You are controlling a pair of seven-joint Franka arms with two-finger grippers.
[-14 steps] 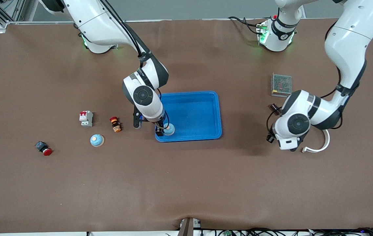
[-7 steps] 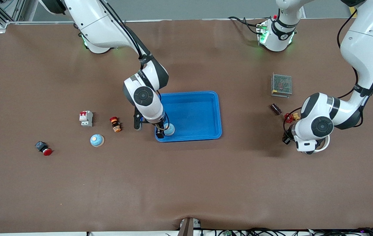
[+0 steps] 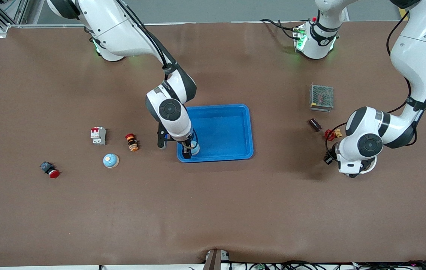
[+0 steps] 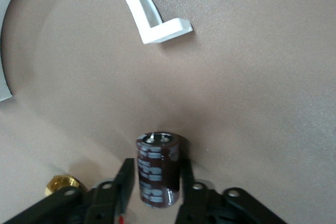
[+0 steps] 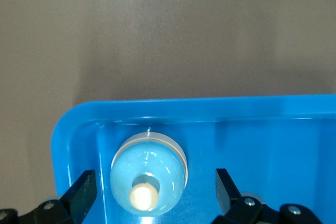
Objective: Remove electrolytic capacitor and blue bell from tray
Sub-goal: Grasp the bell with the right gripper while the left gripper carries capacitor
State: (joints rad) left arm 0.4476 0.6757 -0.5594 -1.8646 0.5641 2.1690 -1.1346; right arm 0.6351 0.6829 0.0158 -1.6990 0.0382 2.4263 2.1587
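The right gripper (image 3: 189, 150) is reaching into the blue tray (image 3: 235, 154) at the corner nearest the camera, over a blue bell (image 3: 195, 149). The left gripper (image 3: 349, 173) is hanging over the brown surface (image 3: 213, 210) near a dark capacitor (image 3: 314, 124).

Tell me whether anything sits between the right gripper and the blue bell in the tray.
Nothing visible does. The right gripper hangs open directly over the blue bell, a finger on each side, in a corner of the tray; the tray wall stands close by.
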